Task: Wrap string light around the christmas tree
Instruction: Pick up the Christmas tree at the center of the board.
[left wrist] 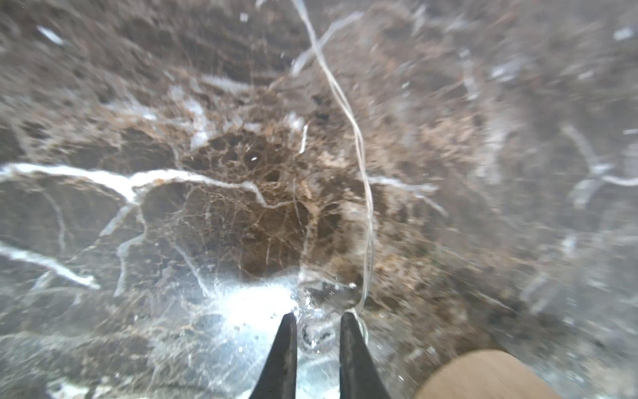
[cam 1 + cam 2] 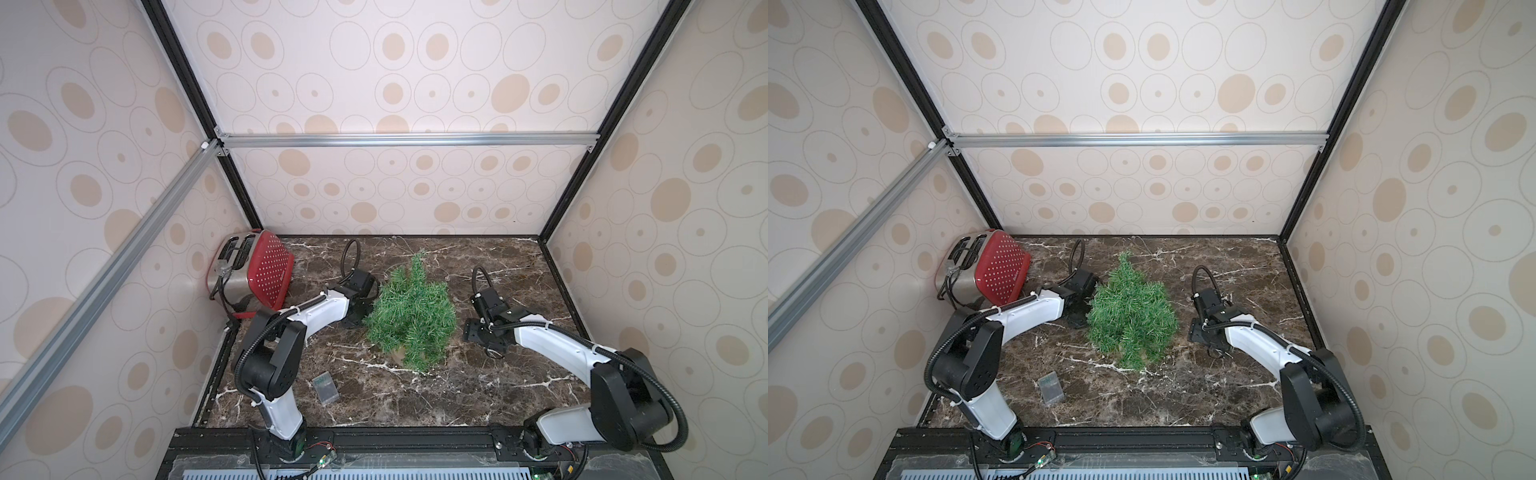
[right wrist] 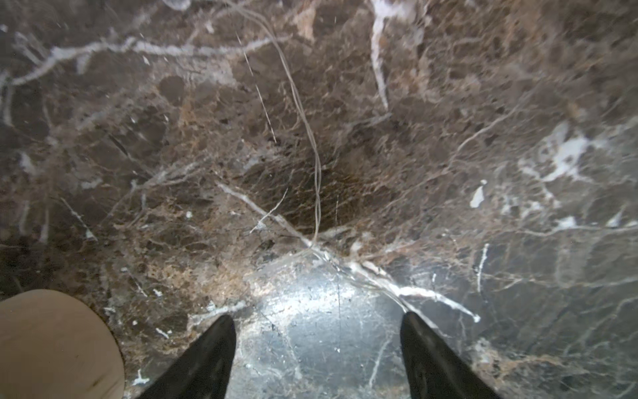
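**Left wrist view.** Your left fingers stand a small gap apart, pinching a clear bulb of the string light. Its silvery wire leaves the side of one fingertip and runs ahead of the fingers across the marble tabletop. The tan base of the christmas tree sits just beside the fingers, on the wire's side.

**Right wrist view.** Your right fingers are spread wide above the tabletop. A run of the wire lies ahead of them and comes in toward the gap between the tips. You cannot tell whether it touches a fingertip. The tan base lies near one finger, off to its outer side.

**Top views.** In both top views the christmas tree stands between the two sets of fingers. Its branches overlap the tip of the left arm and hide the left fingers. The right fingers point down at the tabletop near the tree and cannot be made out under the right arm. The string light's translucent box lies flat, well apart from both sets of fingers. A red toaster sits beyond the left fingers, in the far corner.
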You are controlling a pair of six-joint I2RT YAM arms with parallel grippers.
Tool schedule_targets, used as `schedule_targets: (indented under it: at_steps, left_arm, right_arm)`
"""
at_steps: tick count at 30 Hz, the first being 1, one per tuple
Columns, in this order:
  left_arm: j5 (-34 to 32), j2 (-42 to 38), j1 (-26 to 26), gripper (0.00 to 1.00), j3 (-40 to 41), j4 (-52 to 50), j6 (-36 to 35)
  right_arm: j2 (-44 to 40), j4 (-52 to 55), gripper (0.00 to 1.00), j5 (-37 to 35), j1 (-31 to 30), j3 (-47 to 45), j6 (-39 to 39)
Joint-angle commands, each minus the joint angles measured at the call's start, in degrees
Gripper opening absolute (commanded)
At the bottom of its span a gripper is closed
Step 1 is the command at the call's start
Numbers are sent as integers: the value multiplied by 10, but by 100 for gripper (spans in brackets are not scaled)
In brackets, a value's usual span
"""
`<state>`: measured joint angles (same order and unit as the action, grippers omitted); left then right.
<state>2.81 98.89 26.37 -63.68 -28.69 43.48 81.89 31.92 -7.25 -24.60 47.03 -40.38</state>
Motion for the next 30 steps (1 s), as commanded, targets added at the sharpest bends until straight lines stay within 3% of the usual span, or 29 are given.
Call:
schedule_targets:
  at_steps: [1, 18, 30]
  left_arm:
    - [4, -14, 2, 5, -7, -15, -11]
    - [-1, -31, 2, 7, -8, -23, -30]
    - [1, -42, 2, 7, -10, -30, -38]
  right_arm:
    - [22, -15, 78, 4, -9, 10, -62]
    - [73, -32, 63, -25, -16, 6, -236]
    - [94, -23, 73, -59, -21, 43, -260]
